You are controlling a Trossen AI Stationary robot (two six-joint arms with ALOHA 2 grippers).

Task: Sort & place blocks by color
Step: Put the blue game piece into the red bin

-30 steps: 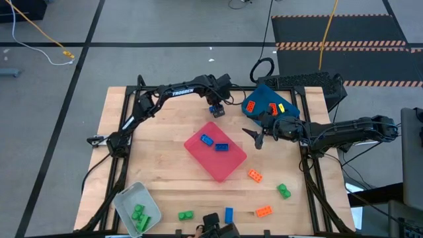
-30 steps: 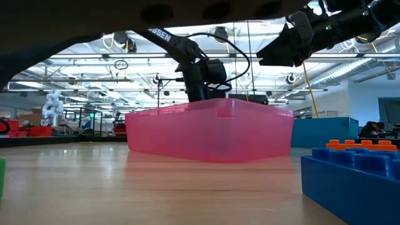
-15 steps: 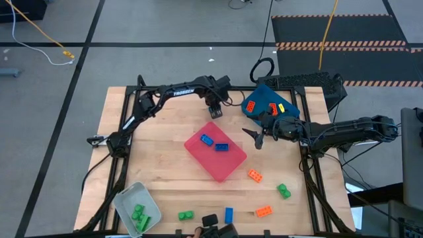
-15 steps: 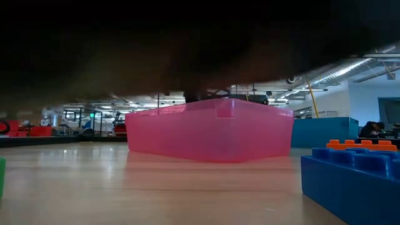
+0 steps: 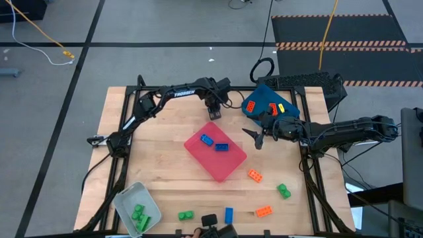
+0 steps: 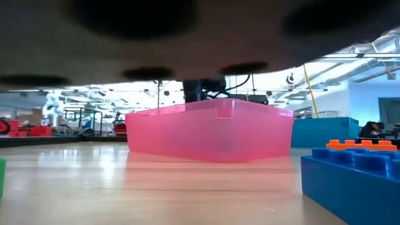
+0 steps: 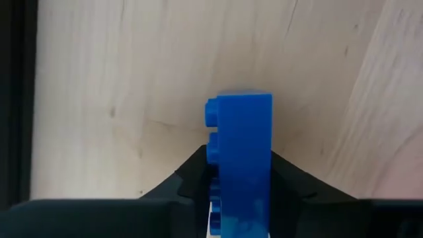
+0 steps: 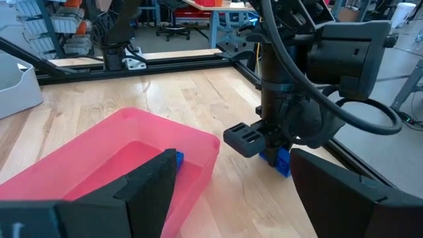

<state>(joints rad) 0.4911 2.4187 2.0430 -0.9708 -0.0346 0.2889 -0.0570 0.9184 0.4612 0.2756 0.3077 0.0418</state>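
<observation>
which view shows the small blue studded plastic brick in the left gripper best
The left wrist view: the small blue studded plastic brick is in the lower middle of the frame, clamped in the left gripper above bare wood. The right wrist view shows it small, beside the pink plastic tray. The high view shows only the gripper; the low view hides it.

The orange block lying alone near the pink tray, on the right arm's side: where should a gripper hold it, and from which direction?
Judging from the high view, take the orange block from straight above, closing on its two long sides. It lies flat and slightly diagonal on the table, with free space around it, so the gripper should turn to match.
</observation>
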